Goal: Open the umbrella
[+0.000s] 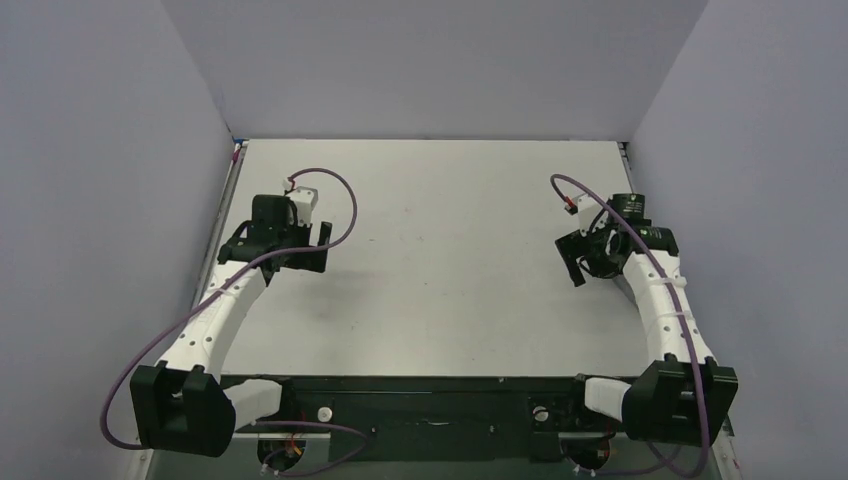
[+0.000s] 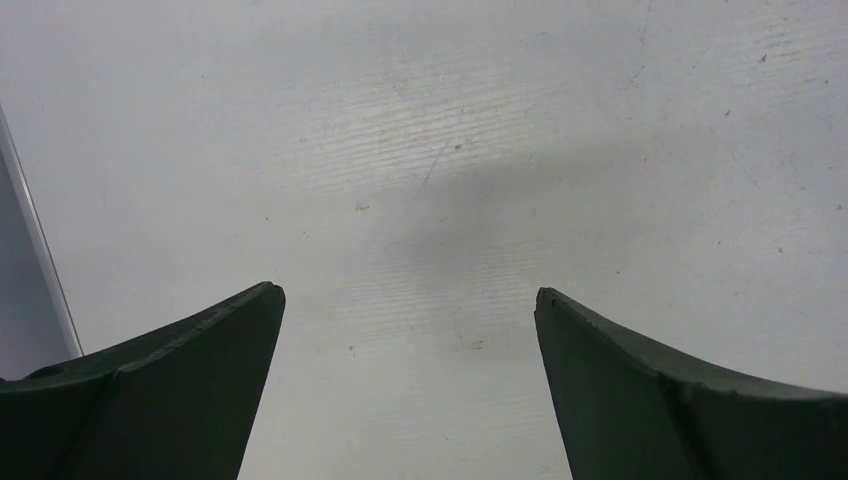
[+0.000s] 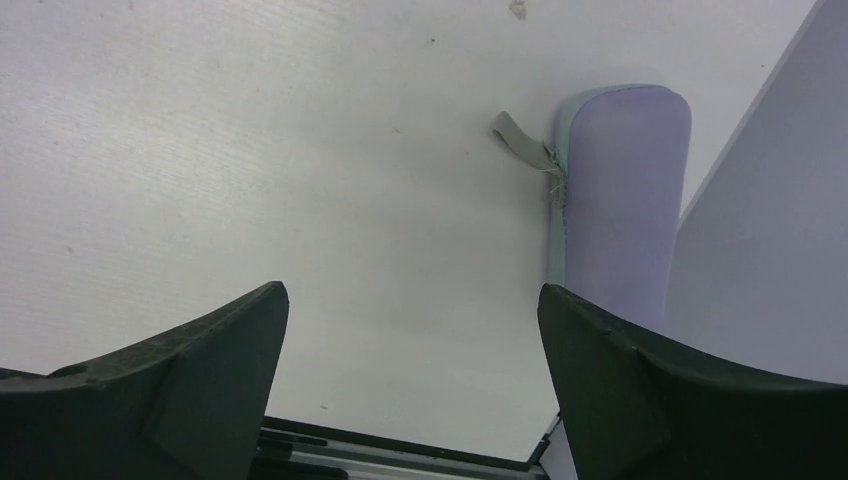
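The umbrella (image 3: 620, 200) shows clearly only in the right wrist view. It is a folded, pale lavender oblong with a grey wrist loop (image 3: 515, 135), lying flat on the table against the right wall. It is partly hidden under the right arm in the top view. My right gripper (image 3: 412, 290) is open and empty above the table; the umbrella lies ahead of and just past its right finger (image 3: 640, 400). In the top view the right gripper (image 1: 573, 262) is at the right side. My left gripper (image 1: 322, 248) is open and empty over bare table at the left (image 2: 410, 295).
The white table (image 1: 440, 260) is enclosed by grey walls on the left (image 1: 100, 200), back and right (image 3: 760, 230). The table's near edge with a black rail (image 3: 400, 440) lies just below the right gripper. Purple cables loop off both wrists.
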Robot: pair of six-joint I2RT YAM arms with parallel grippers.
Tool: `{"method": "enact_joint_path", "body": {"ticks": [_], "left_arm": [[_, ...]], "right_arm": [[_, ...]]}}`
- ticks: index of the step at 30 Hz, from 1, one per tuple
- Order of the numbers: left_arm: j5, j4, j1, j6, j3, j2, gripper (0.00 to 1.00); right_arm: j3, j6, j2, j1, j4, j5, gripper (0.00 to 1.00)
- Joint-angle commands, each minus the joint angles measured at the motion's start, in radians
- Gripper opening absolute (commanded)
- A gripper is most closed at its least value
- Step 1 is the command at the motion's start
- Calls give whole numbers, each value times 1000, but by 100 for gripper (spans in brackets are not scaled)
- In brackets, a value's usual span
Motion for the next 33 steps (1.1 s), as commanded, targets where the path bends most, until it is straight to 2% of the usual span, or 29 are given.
{"method": "enact_joint_path", "body": {"ticks": [1,7,12,18,22,29,33], "left_arm": [[49,35,-2,8,68,-31,97],[151,60,-4,84,91,-30,97],[227,77,-6,108,106,-13,97],[292,80,-13,110,127,16,97],[285,98,-13,80,127,34,97],[279,165,-6,-33,90,18,97],[334,242,10,-102,25,-37,97]], "right_arm": [[177,-157,119,-93,-155,-22,90],[360,-377,306,-252,-290,53,90],[493,-476,505,-344,-381,141,90],[526,-566,637,-387,-408,170,90],[501,-591,686,-387,-400,168,88],[475,-594,778,-345,-353,162,73],[447,-603,775,-279,-311,145,57]]}}
